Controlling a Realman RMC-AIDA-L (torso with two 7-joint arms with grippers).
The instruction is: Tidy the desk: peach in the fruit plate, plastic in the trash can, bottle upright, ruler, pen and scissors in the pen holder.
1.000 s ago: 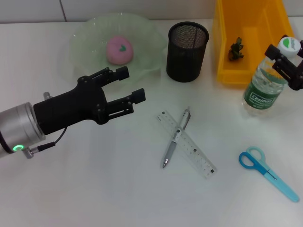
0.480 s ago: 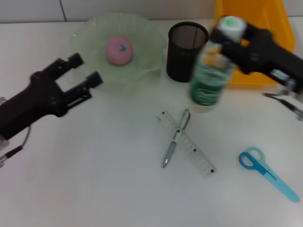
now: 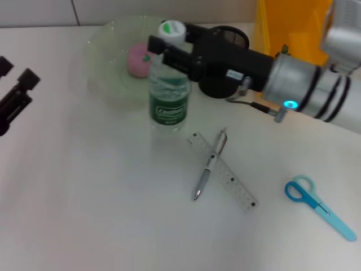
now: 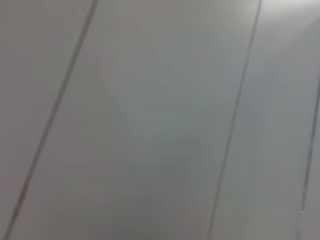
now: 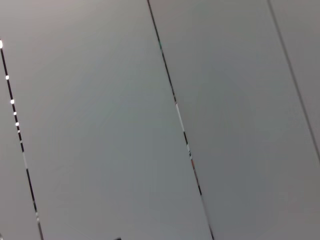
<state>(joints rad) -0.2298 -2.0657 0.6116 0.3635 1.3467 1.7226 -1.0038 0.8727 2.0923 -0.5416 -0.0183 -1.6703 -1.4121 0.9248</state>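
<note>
Peach point(image 3: 137, 58) lies in the fruit plate point(image 3: 101, 68); the pen holder's point(image 3: 217, 84) inside is hidden. Right gripper point(image 3: 169, 53) clamps the upright bottle point(image 3: 168, 96); left gripper point(image 3: 14, 84) spread, holding nothing.

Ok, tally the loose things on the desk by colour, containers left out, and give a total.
Pink: 1, the peach
Green and clear: 1, the bottle, held by the right end effector
Silver: 1, the pen
Clear: 1, the ruler
Blue: 1, the scissors
Total: 5
</note>
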